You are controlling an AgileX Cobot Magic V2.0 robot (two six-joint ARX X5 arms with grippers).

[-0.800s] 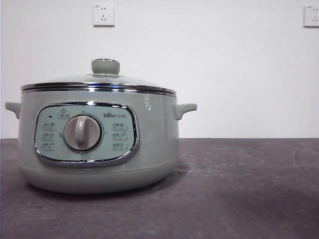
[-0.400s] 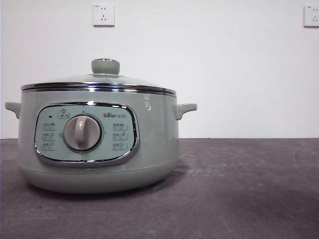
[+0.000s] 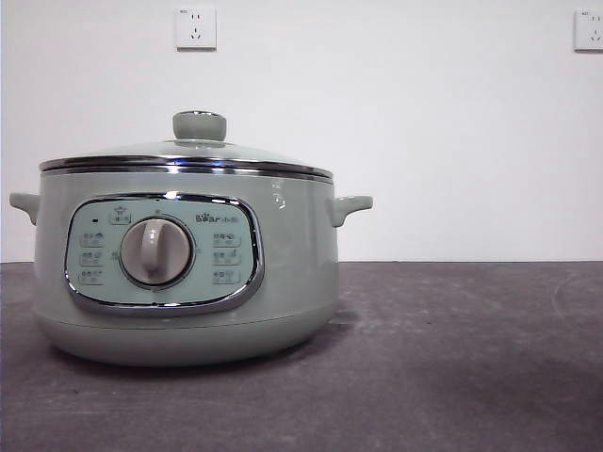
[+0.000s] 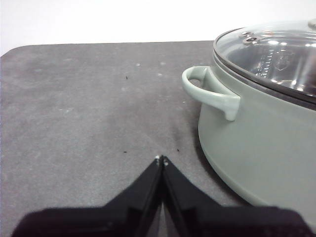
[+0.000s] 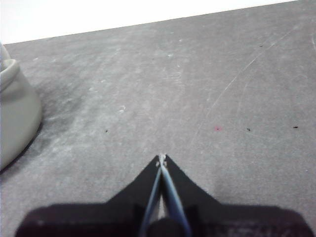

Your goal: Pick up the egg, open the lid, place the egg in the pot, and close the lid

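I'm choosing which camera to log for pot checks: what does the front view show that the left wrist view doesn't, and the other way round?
Only the front view shows the pot's control panel with its dial, the lid's knob, both side handles and two wall sockets. Only the left wrist view shows the left gripper, jaws shut and empty, over bare table beside the pot, and looks down through the lid's glass. Both show the pot with its lid on, on the dark table. Neither shows the egg.
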